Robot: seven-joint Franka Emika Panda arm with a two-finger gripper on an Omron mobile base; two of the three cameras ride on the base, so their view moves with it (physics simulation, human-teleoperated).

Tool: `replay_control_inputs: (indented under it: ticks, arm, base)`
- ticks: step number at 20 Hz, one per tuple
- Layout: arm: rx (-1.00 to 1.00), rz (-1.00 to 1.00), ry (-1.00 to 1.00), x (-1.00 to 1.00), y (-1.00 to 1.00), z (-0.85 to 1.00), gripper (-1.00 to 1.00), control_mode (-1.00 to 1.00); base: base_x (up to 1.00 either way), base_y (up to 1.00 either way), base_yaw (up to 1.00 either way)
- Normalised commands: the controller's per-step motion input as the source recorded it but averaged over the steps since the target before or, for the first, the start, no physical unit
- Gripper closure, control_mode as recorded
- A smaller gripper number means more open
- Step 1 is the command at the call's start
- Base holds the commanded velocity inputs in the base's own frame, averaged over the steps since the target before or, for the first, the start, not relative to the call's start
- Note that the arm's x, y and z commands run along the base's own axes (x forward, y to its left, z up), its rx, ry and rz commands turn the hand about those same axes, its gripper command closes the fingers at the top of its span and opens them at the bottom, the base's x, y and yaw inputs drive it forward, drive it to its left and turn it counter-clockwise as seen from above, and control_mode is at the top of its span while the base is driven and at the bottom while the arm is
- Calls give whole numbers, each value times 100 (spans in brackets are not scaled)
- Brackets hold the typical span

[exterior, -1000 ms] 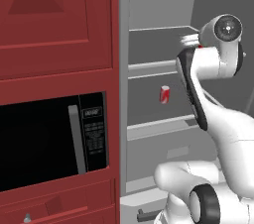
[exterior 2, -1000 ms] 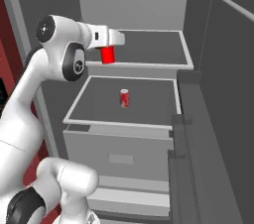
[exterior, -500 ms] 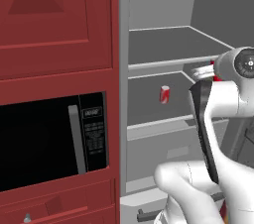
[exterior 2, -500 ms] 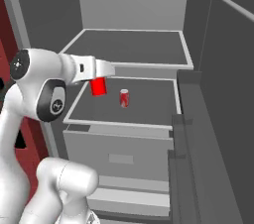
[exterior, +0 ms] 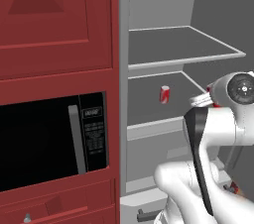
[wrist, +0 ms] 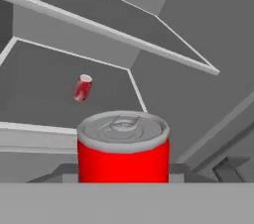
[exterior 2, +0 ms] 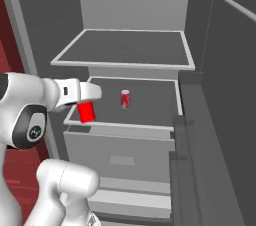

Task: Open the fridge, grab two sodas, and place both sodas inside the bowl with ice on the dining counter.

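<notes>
On your left stands a dark red cabinet wall (exterior: 54,25) with a black built-in microwave (exterior: 49,143). To its right the fridge (exterior 2: 132,10) is open, grey inside. Your gripper (exterior 2: 86,111) is closed around one red soda can (wrist: 123,147), held just in front of the lower shelf (exterior 2: 150,104). The second soda can (exterior 2: 125,99) stands upright on that shelf, farther in.

The fridge (exterior 2: 135,30) stands open. The gripper (exterior 2: 86,106) is closed on a red soda can (exterior 2: 87,112), held upright, apparently just in front of the lower shelf's (exterior 2: 150,102) front edge. A second can (exterior 2: 125,99) stands on that shelf.
</notes>
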Motion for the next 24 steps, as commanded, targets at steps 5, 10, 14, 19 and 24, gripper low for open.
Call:
replay_control_inputs:
  ticks: [5, 10, 14, 19, 24]
  arm:
    - [0, 1, 1, -13, 5, -7, 100, 100]
    - [0, 0, 0, 0, 0, 0, 100, 100]
    - [0, 0, 0, 0, 0, 0, 100, 100]
    - [0, 0, 0, 0, 0, 0, 100, 100]
    - [0, 0, 0, 0, 0, 0, 100, 100]
  base:
    - [-74, 11, 4]
    - [-100, 37, 14]
    - [-95, 86, 27]
    - [-64, 97, 36]
    - [-29, 86, 46]
